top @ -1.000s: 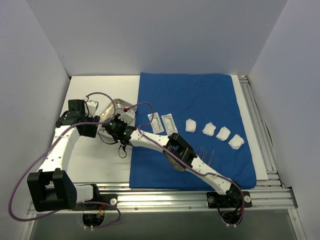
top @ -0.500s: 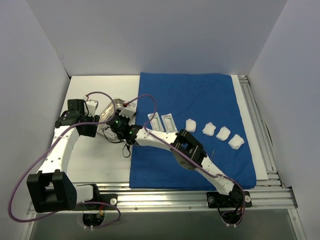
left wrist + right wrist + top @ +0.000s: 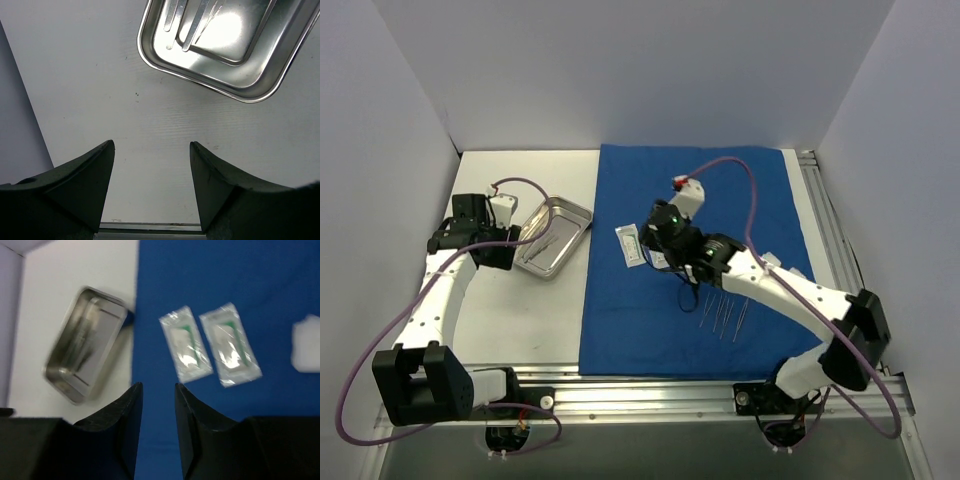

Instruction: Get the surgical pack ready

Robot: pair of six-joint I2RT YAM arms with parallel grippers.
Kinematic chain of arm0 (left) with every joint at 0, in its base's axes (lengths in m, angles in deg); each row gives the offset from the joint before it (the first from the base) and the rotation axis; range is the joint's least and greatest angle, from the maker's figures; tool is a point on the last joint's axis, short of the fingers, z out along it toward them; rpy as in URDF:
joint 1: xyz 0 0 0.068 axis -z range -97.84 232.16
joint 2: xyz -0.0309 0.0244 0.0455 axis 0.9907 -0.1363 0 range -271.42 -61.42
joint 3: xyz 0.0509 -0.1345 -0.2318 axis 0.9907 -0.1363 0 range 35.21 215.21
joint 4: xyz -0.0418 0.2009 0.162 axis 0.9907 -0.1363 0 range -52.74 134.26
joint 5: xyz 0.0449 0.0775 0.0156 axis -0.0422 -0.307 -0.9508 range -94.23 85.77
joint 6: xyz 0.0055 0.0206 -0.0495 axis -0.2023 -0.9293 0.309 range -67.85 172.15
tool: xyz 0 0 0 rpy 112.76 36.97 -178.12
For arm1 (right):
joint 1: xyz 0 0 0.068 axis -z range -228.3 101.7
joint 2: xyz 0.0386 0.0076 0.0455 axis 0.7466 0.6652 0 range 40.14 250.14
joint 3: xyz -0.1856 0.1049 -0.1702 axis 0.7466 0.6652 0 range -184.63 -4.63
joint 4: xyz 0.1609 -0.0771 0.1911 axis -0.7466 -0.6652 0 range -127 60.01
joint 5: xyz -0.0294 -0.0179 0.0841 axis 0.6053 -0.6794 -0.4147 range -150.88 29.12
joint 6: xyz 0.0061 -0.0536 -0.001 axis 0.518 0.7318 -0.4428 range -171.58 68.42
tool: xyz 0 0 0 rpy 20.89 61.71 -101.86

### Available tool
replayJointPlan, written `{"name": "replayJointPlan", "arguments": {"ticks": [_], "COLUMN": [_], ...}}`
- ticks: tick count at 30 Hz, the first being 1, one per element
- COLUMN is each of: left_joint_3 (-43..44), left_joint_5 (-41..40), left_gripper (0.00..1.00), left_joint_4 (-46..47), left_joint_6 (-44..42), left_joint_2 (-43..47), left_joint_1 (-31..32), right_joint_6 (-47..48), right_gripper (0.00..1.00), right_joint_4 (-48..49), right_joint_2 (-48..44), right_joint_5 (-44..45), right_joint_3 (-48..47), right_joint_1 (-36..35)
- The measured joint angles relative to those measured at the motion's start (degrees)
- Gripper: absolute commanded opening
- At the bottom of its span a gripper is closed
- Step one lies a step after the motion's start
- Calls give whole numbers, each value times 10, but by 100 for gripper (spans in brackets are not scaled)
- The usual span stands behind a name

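The blue drape lies flat on the table. The steel tray stands left of it, and the left wrist view shows the tray holding thin instruments. More instruments lie on the drape. Two white sachets lie side by side, with a gauze wad at the right edge. My right gripper hovers over the drape near the sachets, open by a narrow gap and holding nothing. My left gripper is open over bare table just short of the tray.
My right arm crosses the drape's right half and hides most of the gauze in the top view. A metal rail runs along the right table edge. White walls close the left, back and right.
My right gripper has swung from the tray to the right, over the drape by the sachets, its jaws widening. The tray now shows whole. The left arm has not moved.
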Motion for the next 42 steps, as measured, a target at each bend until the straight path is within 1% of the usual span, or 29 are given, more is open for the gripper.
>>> {"name": "replayJointPlan", "arguments": {"ticks": [5,6,8,9,13,18,21,26,35,42], "left_joint_3": [0,0,0,0,0,0,0,0,0,0], "left_joint_5": [9,10,13,14,16,17,17,21,30,31], "left_gripper": [71,71,71,71,71,71,71,71,71,71], "left_joint_4": [-3,-4,-4,-4,-5,-5,-6,-7,-8,-8], "left_joint_6": [0,0,0,0,0,0,0,0,0,0], "left_joint_2": [0,0,0,0,0,0,0,0,0,0], "left_joint_1": [0,0,0,0,0,0,0,0,0,0], "right_joint_6": [-45,-56,-77,-85,-108,-115,-111,-94,-70,-64], "right_gripper": [28,30,31,35,36,32,29,28,28,28], "right_joint_4": [-130,-154,-196,-208,-235,-240,-224,-187,-143,-138], "right_joint_2": [-113,-131,-169,-190,-242,-235,-229,-193,-150,-132], "right_joint_5": [-24,-29,-44,-52,-90,-118,-136,-162,-178,-177], "right_joint_3": [173,198,239,256,307,347,363,370,370,370], "right_joint_1": [40,41,43,44,55,73,100,141,154,156]}}
